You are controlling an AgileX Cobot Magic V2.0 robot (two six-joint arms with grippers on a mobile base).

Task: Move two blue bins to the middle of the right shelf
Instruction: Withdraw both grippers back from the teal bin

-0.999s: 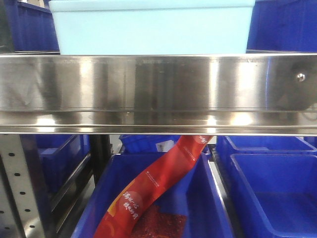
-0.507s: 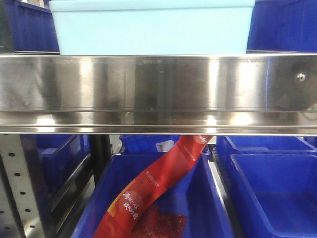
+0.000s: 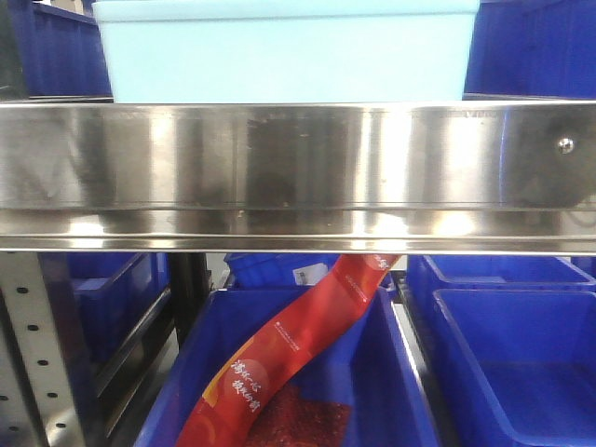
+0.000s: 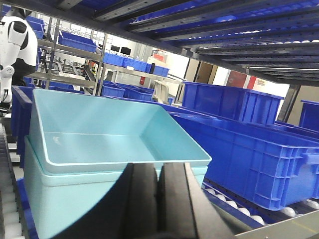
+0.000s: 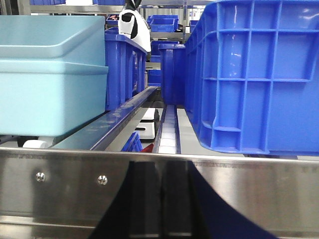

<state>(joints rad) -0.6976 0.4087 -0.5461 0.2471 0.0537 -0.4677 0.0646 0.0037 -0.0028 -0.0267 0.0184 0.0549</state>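
2 nested blue bins (image 4: 99, 164) on right shelf middle (image 3: 298, 168)

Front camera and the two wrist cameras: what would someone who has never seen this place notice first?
Probably the pale blue bins, one nested inside the other, sitting on the shelf above its broad shiny steel front rail. Next, the red snack packet leaning out of a dark blue bin on the tier below. In the left wrist view, the left hand appears shut, just in front of the pale bins.
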